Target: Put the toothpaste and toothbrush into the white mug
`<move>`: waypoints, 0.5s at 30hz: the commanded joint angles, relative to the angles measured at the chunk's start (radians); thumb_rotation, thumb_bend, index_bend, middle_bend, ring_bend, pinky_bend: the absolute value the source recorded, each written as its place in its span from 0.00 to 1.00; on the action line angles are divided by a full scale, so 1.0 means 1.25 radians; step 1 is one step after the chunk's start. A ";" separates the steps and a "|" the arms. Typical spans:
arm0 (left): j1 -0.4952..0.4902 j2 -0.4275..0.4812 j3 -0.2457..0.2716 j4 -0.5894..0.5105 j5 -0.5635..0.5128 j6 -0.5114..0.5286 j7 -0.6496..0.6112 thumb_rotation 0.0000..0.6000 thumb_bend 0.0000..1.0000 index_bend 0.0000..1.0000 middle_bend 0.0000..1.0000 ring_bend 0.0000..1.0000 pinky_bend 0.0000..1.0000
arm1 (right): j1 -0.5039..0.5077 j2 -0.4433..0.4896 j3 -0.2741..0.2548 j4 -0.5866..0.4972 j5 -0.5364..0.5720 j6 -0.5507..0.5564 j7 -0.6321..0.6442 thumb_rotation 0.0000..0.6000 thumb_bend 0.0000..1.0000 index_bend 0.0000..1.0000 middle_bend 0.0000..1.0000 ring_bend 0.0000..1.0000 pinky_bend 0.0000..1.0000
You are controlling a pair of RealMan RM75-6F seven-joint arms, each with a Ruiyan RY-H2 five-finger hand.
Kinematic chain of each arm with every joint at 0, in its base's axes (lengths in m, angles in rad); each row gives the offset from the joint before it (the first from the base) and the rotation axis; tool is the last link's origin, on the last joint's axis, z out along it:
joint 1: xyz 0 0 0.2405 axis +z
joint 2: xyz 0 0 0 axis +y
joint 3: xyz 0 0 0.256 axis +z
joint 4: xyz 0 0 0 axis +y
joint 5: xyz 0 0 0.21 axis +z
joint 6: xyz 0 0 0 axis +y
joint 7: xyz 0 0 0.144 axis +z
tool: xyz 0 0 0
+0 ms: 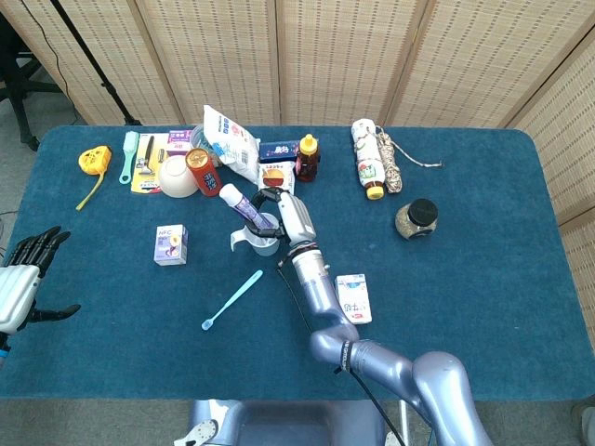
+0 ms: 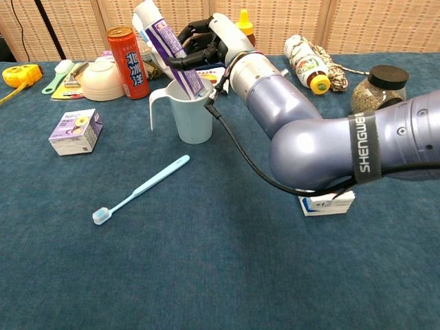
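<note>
The white mug (image 2: 191, 114) (image 1: 263, 240) stands upright on the blue table, its handle toward the left. A purple and white toothpaste tube (image 2: 167, 47) (image 1: 241, 203) leans to the left with its lower end inside the mug. My right hand (image 2: 208, 47) (image 1: 284, 211) holds the tube just above the mug's rim, fingers wrapped around it. The light blue toothbrush (image 2: 141, 189) (image 1: 232, 299) lies flat on the cloth in front of the mug, bristles at the near left end. At the table's left edge, my left hand (image 1: 22, 279) hangs with fingers spread and nothing in it.
A red can (image 2: 128, 62), a white bowl (image 2: 102, 79) and snack bags crowd behind the mug. A small purple box (image 2: 75, 130) lies to its left, and a white box (image 2: 323, 203) sits under my right forearm. A jar (image 2: 378, 86) stands at far right.
</note>
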 commanded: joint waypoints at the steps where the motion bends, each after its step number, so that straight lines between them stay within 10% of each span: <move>1: 0.000 0.001 0.000 0.000 0.001 -0.001 -0.002 1.00 0.02 0.00 0.00 0.00 0.00 | -0.002 -0.011 -0.004 0.019 -0.006 -0.004 0.016 1.00 0.57 0.62 0.56 0.27 0.22; 15: -0.003 0.003 0.002 0.001 0.002 -0.009 -0.006 1.00 0.02 0.00 0.00 0.00 0.00 | 0.012 -0.034 0.001 0.061 -0.015 -0.018 0.031 1.00 0.57 0.59 0.52 0.24 0.22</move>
